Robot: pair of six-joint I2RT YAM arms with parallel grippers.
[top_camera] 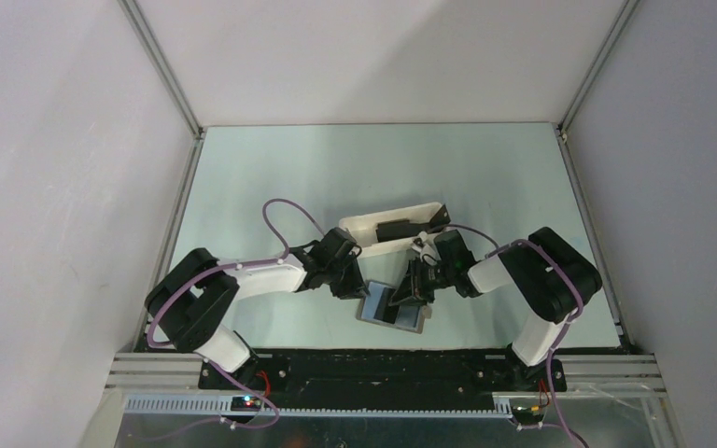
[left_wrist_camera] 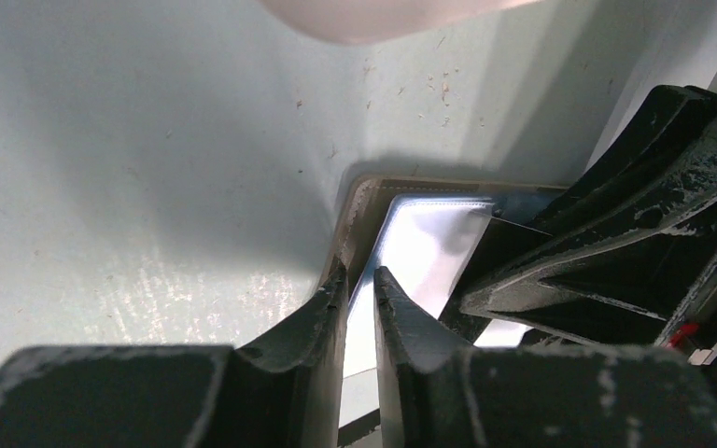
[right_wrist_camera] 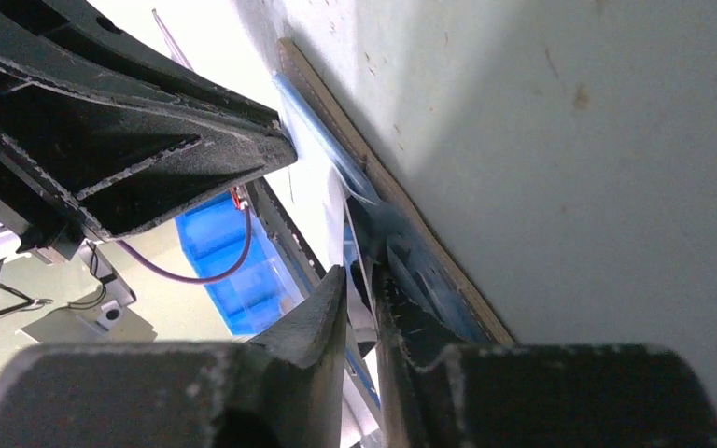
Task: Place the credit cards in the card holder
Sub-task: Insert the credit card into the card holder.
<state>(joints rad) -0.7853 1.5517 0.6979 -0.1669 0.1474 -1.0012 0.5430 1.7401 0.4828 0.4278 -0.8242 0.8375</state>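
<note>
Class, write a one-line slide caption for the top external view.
At the open card holder, the left gripper and right gripper meet; white tray behind.

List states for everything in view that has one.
card holder: open, lying on table.
left pincer: shut on card holder's edge.
right pincer: shut on held card.
held card: tilted over card holder's pocket, insertion unclear.
tray card: lying in white tray.

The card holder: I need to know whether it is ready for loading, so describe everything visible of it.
The card holder lies open and flat on the table. Grey-brown outside, stitched rim, glossy light blue pockets. The left gripper is closed on its left rim; the right gripper holds a credit card at its pocket.
</note>
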